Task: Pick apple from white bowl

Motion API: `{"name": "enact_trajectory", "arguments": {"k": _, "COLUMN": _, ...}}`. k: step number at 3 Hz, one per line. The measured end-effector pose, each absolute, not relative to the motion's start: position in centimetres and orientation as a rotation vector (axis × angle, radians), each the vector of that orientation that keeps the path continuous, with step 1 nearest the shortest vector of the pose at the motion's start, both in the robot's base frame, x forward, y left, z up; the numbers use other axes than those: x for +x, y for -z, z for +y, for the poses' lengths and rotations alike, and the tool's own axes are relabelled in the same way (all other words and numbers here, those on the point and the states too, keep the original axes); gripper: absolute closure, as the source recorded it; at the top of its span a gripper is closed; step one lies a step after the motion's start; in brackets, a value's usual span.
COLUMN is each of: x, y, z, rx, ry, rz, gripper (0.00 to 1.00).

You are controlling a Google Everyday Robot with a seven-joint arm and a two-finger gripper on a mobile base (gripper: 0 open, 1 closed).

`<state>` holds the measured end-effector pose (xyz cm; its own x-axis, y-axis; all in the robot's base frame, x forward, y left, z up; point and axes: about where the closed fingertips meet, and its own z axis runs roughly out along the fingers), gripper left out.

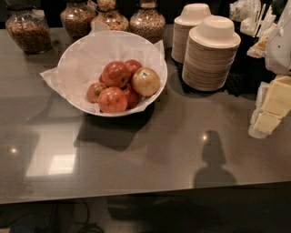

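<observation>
The apple (145, 81), pale yellowish-tan with a small sticker, lies at the right side of the white bowl (152, 101), against the redder apples (116, 74). The bowl is wide, lined with crinkled white paper, and stands at the back left of the dark counter. My gripper (272, 107), white with yellowish parts, hangs at the right edge of the view. It is well to the right of the bowl, high above the counter, and holds nothing that I can see.
Two stacks of small cream paper bowls (210, 54) stand just right of the white bowl. Several glass jars of grain (29, 31) line the back edge. White packets (248, 13) sit at the back right. The counter's front edge (136, 193) runs across the lower view.
</observation>
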<state>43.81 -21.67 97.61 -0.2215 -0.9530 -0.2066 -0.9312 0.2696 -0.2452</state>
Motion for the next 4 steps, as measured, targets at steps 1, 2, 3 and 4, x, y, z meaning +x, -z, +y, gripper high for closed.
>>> {"name": "enact_trajectory", "arguments": {"k": 1, "x": 43.8, "y": -97.6, "z": -21.7, "rx": -1.725, "ry": 0.098, "rz": 2.232, "gripper": 0.0}}
{"name": "enact_trajectory", "arguments": {"k": 2, "x": 44.5, "y": -97.7, "z": -21.0, "rx": -1.738, "ry": 0.113, "rz": 2.208, "gripper": 0.0}}
{"name": "enact_trajectory", "arguments": {"k": 3, "x": 47.6, "y": -98.2, "z": -18.0, "rx": -1.786, "ry": 0.109, "rz": 2.113, "gripper": 0.0}}
{"name": "enact_trajectory", "arguments": {"k": 4, "x": 49.8, "y": -99.5, "z": -14.8, "rx": -1.832, "ry": 0.153, "rz": 2.002, "gripper": 0.0}}
